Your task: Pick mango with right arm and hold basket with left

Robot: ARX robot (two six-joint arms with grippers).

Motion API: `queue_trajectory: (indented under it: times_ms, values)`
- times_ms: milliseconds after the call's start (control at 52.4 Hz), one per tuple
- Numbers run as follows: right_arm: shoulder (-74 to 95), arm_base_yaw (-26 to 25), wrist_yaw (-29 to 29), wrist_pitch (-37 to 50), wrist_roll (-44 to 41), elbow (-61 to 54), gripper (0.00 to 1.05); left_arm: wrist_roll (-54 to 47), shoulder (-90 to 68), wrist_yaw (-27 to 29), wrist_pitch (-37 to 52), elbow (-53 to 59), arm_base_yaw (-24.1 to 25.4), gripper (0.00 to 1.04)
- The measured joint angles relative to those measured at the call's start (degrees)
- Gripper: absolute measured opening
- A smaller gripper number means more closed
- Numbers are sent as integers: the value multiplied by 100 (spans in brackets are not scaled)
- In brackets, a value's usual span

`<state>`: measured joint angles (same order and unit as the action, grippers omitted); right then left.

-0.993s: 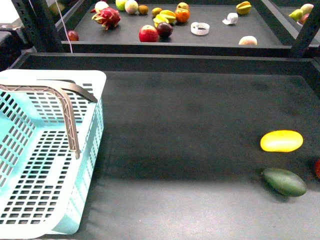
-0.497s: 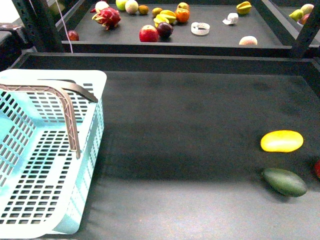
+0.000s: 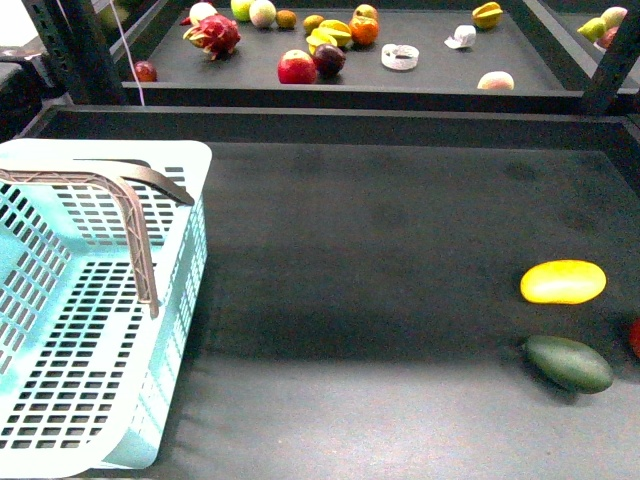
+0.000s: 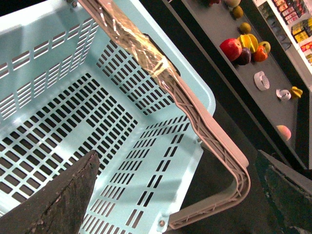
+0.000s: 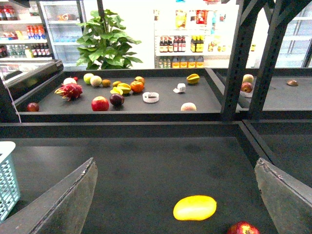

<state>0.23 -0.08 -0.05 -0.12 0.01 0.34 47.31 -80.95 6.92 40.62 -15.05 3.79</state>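
Your mango (image 3: 563, 282) lies on its side on the dark counter (image 3: 380, 220), close to the right edge and nearer the front than the back, untouched. Just in front of it sits a dark green fruit (image 3: 569, 363), apart from it by a narrow gap, and a red fruit (image 3: 635, 338) shows right at the counter's right edge. The right wrist view looks down on the mango (image 5: 195, 207) from above and behind, with the right jaws spread wide and nothing between them. Your basket (image 3: 190, 250) fills the front left corner of the counter, upright, with one grey-brown handle (image 3: 135, 225) raised across its mouth. In the left wrist view the left jaws are also spread wide, poised over the basket's open inside (image 4: 48, 63) and gripping nothing; the handle (image 4: 204, 131) there has a shiny clear wrap around part of it. Behind the counter a second shelf (image 3: 430, 80) carries a dragon fruit (image 3: 213, 35), a red apple (image 3: 297, 68), an orange (image 3: 364, 30) and a roll of tape (image 3: 400, 57). The bottles (image 5: 178, 45) on the far store shelves have labels too small to read.
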Motion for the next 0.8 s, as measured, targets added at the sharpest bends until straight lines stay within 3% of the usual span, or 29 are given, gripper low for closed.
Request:
queue_trajectory:
  times_ms: [248,802]
  values:
    - [0,0,0,0,0,0,96,247,-1296,-490,570,-564,446,97]
    - [0,0,-2,0,0,0,96,846,-2898,-538,702,-2076,730,97]
